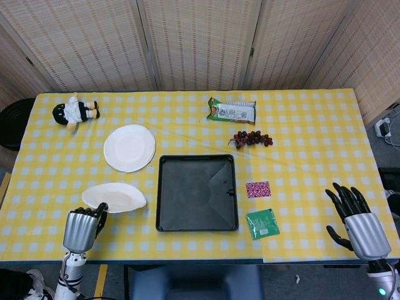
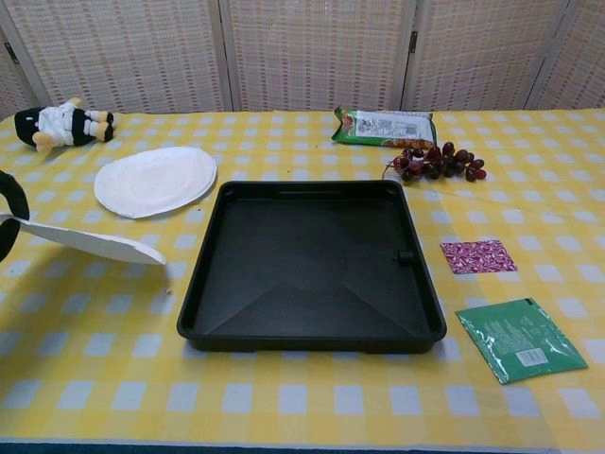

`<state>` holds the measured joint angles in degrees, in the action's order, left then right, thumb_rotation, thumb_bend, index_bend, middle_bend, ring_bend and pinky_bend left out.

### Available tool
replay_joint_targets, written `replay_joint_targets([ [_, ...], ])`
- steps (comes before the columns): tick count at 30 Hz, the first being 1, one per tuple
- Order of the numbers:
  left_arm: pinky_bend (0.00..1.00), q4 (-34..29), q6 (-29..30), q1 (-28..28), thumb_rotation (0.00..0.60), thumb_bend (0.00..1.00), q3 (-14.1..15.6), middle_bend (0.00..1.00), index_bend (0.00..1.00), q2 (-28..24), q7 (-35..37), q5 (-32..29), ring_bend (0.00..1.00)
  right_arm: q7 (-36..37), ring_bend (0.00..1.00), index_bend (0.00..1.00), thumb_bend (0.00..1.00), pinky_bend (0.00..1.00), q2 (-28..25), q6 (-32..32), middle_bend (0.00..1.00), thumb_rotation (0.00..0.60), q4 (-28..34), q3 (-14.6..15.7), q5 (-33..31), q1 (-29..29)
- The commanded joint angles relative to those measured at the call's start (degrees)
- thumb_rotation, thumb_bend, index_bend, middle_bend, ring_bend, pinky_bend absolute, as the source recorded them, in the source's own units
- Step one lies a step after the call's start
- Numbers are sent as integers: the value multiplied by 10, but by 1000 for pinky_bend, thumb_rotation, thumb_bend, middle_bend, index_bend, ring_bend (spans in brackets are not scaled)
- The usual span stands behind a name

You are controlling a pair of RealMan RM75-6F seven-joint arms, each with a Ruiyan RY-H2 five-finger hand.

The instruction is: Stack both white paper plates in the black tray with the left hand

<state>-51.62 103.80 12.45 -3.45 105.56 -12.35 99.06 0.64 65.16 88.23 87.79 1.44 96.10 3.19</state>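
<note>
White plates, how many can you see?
2. One plate is held up off the table by the left robot hand, beside the black tray. The other plate lies flat on the table, nearer the doll. None seem hidden.

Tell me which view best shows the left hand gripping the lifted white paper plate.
Head view: the left hand shows whole, pinching the round white paper plate by its edge. Chest view catches only dark fingers at the frame edge and the tilted plate nearly edge-on.

plates: 2 (image 1: 129, 147) (image 1: 114, 197) | tray: 1 (image 1: 164, 220) | snack bag: 1 (image 1: 232, 111) | grape bunch: 1 (image 1: 252, 138) | packets: 2 (image 1: 258, 189) (image 1: 263, 223) | plush toy: 1 (image 1: 75, 112)
</note>
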Motion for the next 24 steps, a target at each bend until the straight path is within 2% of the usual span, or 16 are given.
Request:
replay_joint_targets([
  [1,1000,-25,13,7,600,585,-11,1000,663,-15,-14,4,1000,-1,0,0,335,0,0,0,0,600,0,1,1,0],
  [12,1000,-114,27,31,600,586,-30,1000,666,-48,-66,29,1000,-1,0,0,334,0,-1,4,0,600,4,5,8,-2],
  [24,1000,-188,-2,64,600,586,-44,1000,666,-54,-138,53,1000,8,0,0,335,0,-5,4,0,600,4,8,13,-2],
])
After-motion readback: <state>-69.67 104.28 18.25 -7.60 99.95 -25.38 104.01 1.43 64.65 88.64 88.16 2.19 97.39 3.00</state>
